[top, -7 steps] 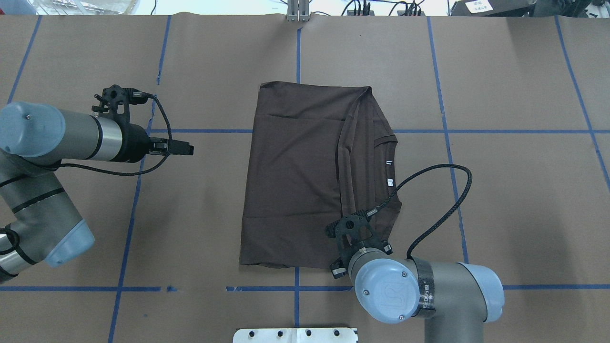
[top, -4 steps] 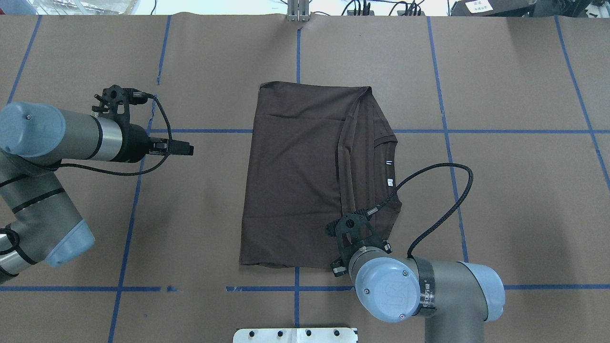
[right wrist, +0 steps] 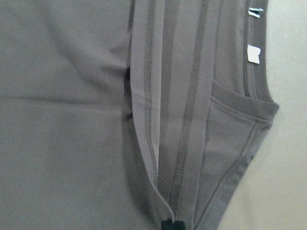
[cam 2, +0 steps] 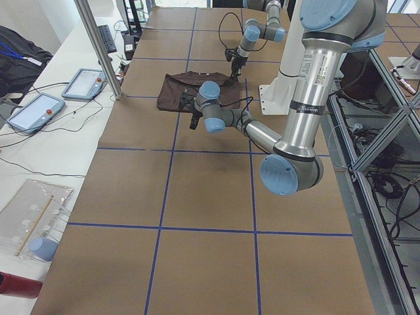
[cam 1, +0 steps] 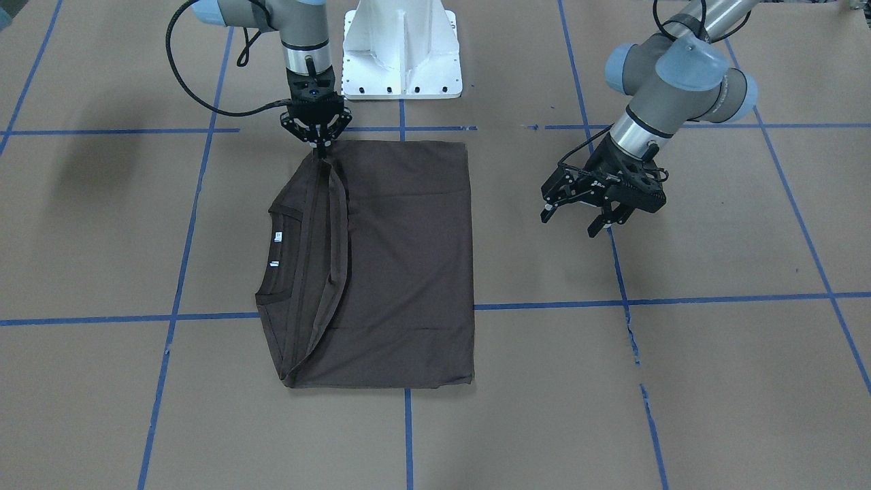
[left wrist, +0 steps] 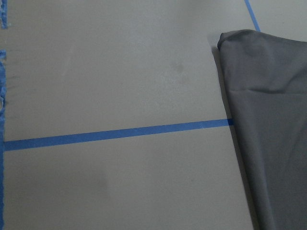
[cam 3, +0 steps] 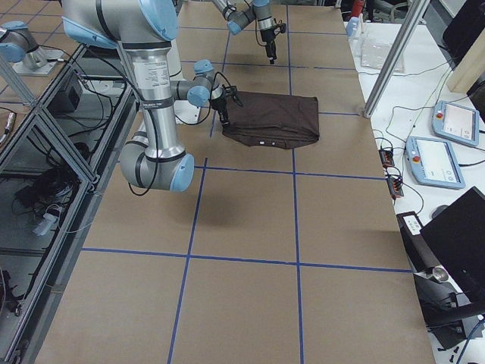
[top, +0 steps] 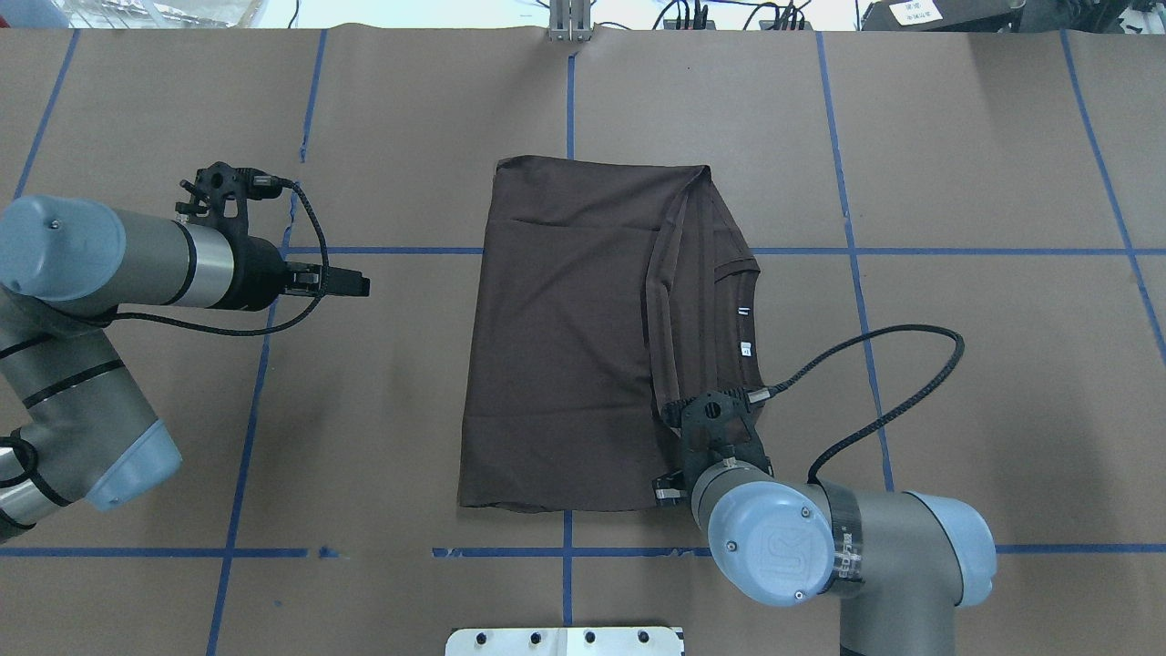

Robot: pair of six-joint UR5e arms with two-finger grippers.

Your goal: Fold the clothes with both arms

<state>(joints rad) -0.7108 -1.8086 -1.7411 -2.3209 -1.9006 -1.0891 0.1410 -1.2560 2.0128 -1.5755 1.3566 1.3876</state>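
A dark brown T-shirt (top: 556, 346) lies folded into a rectangle in the middle of the worktop (top: 1002, 137). Its ribbed collar (cam 1: 279, 253) and small white tags (cam 1: 277, 237) face the worktop's right edge, where several hemmed layers stack in narrow bands.

The right gripper (cam 1: 318, 151) points straight down at the shirt's near edge, beside that stack of hems. Its fingers are clenched to a point on the fabric edge. The wrist view shows the dark fingertips (right wrist: 172, 225) pressed together where the folded hems converge.

Compared with half a second ago, the right arm (top: 874, 556) has swung toward the worktop's right edge. In the overhead view its wrist now covers the shirt's near right corner rather than the near hem further in. Its black cable (top: 947, 364) loops further out to the right. The shirt's outline looks unchanged.

The left arm (top: 100, 251) has not moved. The left gripper (cam 1: 575, 219) hangs above bare worktop well apart from the shirt's left edge, fingers spread and holding nothing, close to a blue tape line (top: 401, 250).
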